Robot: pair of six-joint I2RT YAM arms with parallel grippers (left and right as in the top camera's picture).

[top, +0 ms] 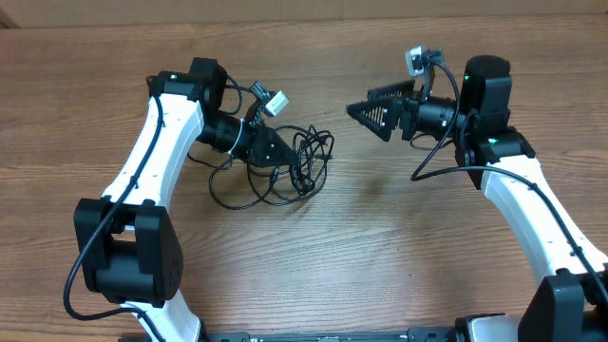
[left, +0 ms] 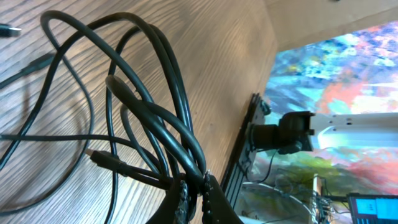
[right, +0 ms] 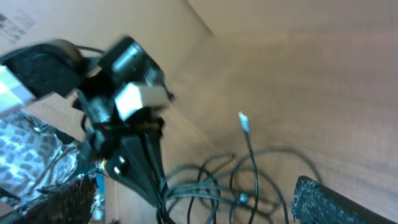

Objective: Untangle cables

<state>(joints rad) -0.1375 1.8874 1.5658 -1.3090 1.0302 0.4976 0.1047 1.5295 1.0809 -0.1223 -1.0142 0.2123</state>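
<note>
Separation step: left gripper (top: 285, 150) is clamped on the cables (top: 309, 161) held up above the surface (top: 380, 247), while right gripper (top: 366, 112), apparently spread wide and empty, must next reach a loose strand.

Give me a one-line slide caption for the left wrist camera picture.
Left end effector shut on a bundle of looped black cables, with the wooden table beneath.

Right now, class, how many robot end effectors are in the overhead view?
2. The left black two-finger end effector is shut on the tangled thin black cables, left of centre; the right black end effector is open, clear of them, further right. None hidden.
</note>
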